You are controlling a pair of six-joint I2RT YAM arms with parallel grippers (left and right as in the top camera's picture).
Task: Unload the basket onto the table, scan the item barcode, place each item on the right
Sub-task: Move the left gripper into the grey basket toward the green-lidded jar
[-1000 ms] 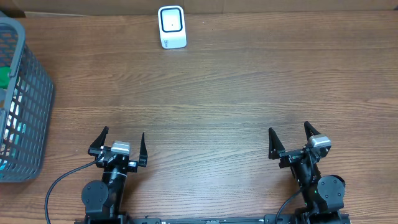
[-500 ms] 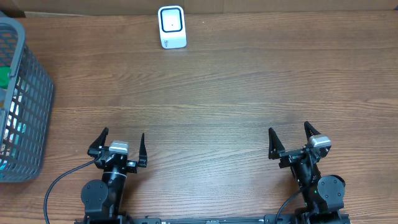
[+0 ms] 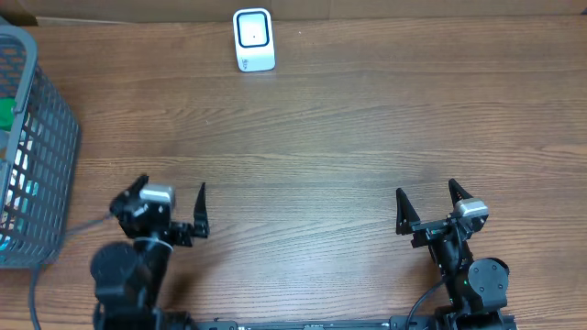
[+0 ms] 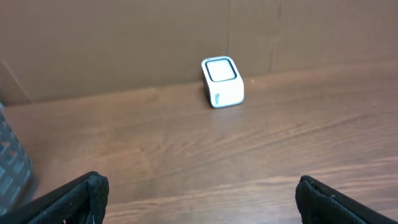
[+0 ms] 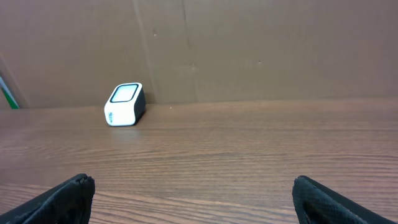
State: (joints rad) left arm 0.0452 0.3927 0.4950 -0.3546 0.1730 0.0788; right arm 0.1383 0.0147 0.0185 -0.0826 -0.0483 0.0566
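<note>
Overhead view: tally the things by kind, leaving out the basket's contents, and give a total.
White box-shaped barcode scanner: 1
Grey plastic mesh basket: 1
Black two-finger gripper: 2 (left gripper, right gripper)
Total: 4

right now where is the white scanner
In the overhead view the white scanner stands at the far edge of the table, a little left of centre, with the grey basket off to its left.
</note>
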